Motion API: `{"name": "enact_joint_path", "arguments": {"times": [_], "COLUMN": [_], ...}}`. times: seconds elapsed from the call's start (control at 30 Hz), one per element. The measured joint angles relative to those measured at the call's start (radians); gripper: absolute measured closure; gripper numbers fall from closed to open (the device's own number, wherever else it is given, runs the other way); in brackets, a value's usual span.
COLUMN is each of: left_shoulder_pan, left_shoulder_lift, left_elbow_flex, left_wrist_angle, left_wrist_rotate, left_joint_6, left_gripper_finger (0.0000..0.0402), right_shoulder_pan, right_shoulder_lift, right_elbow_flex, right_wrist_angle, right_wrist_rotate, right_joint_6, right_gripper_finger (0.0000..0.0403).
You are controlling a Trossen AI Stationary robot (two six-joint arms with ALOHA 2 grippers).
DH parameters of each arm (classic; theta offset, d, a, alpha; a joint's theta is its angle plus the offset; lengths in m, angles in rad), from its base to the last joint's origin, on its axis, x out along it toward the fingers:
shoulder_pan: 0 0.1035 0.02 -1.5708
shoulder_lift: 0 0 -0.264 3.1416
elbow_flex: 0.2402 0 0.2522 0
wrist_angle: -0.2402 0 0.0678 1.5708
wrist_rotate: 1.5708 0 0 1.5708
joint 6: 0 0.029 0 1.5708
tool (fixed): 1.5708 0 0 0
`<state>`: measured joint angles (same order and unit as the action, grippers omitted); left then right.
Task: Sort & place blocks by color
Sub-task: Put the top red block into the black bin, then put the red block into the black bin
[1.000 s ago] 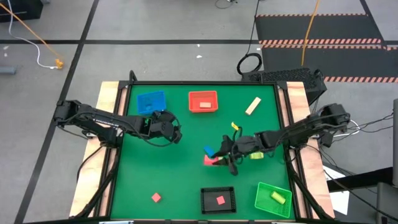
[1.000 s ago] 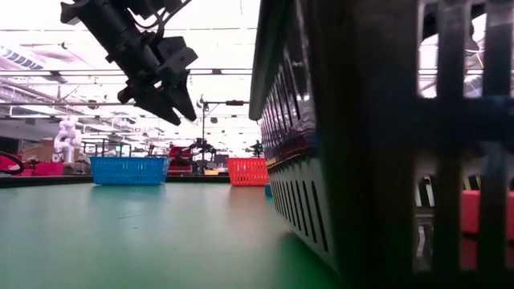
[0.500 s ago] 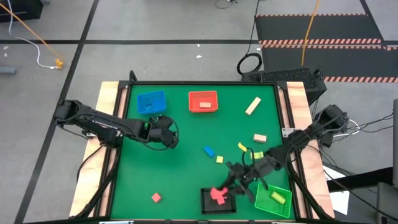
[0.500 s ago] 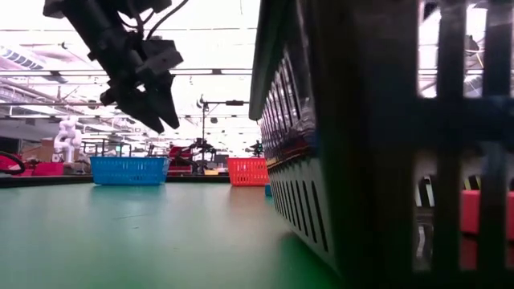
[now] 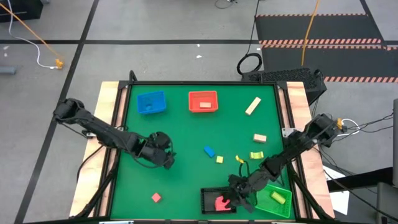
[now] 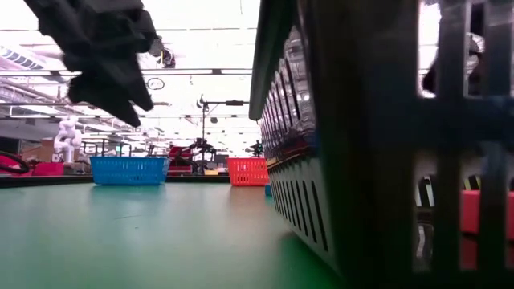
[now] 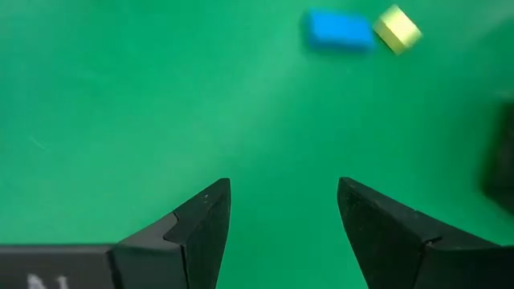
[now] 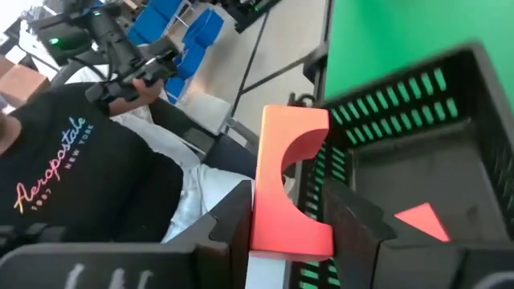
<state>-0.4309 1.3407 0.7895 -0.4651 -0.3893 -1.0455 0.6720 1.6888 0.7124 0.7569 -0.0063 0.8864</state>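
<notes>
On the left of the green bench [image 5: 180, 180], the left pincer [image 7: 277, 229] hangs with its fingers spread and empty above bare felt, a blue block [image 7: 338, 30] and a yellow cube [image 7: 397, 28] lying side by side ahead of it. A small pink cube [image 5: 156, 197] sits alone near the front edge, to the left of the black tray [image 5: 206, 205]. Farther back stand the blue tray [image 5: 151, 102] and the red tray [image 5: 203, 101]; two tan bars [image 5: 252, 106] and a yellow-green block [image 5: 256, 155] lie toward the right.

At the near right, the right pincer [image 8: 287, 213] pinches a pink arch-shaped block [image 8: 289, 181] just above the black tray, which already holds one pink piece [image 8: 421, 219]; the green tray [image 5: 266, 190] beside it carries a yellow-green block [image 5: 277, 198]. A person in a dark printed top sits beyond the bench's near edge, seen in the right wrist view.

The risk lies in the release: the arch appears to hang near the tray's wall, so letting go here could bounce it off the rim onto the bench or floor. It might also land on the pink piece below and tip out. The loose cubes at centre could be scattered if the left arm swings low.
</notes>
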Motion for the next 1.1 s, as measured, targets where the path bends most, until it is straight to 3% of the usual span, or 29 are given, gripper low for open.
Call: {"name": "enact_joint_path", "arguments": {"times": [0.33, 0.47, 0.63, 0.83, 1.1], "left_shoulder_pan": [-0.178, -0.194, -0.204, -0.280, -0.360], "left_shoulder_lift": [0.000, 0.000, 0.000, 0.020, 0.088], "left_elbow_flex": [0.000, 0.000, 0.000, 0.000, 0.000], "left_wrist_angle": [-0.005, -0.022, -0.031, -0.040, 0.066], "left_wrist_rotate": [0.164, 0.186, 0.305, 0.391, 0.396], "left_joint_6": [-0.220, -0.228, -0.281, -0.426, -0.540], "left_gripper_finger": [0.0172, 0.0172, 0.0172, 0.0172, 0.0172], "right_shoulder_pan": [0.012, 0.004, -0.018, -0.046, -0.084], "right_shoulder_lift": [0.072, 0.072, 0.072, 0.072, 0.053], "right_elbow_flex": [0.000, 0.000, 0.000, 0.001, 0.001], "right_wrist_angle": [0.130, 0.132, 0.173, 0.201, 0.204], "right_wrist_rotate": [-0.022, -0.023, -0.022, -0.022, -0.022], "right_joint_6": [0.047, 0.028, 0.001, -0.092, -0.165], "right_gripper_finger": [0.0214, 0.0210, 0.0208, 0.0207, 0.0207]}}
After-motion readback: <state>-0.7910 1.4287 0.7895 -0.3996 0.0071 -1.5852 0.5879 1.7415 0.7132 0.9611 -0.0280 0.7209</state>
